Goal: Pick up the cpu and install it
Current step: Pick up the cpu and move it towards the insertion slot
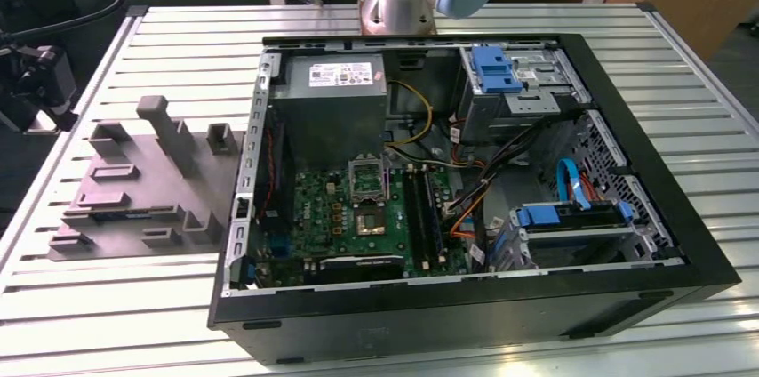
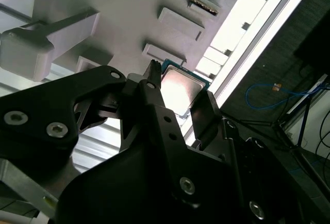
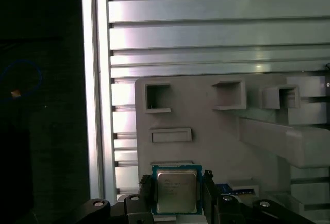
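My black gripper [image 3: 177,199] is closed to cpu width, its two fingers [image 3: 146,193] pressed against opposite edges of the small, flat, square cpu [image 3: 177,190] with a pale silver metal lid on a green rim. The chip is square, so it has no long axis; it lies flat, lid facing both wrist views. It is held well above the grey moulded fixture plate [image 3: 206,131] on the ribbed aluminium table [image 3: 206,28]; it does not touch the plate.

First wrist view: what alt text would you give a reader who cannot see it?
The gripper holds the cpu, a small silver-topped square, by two opposite edges over a grey holder plate on a slatted metal table.
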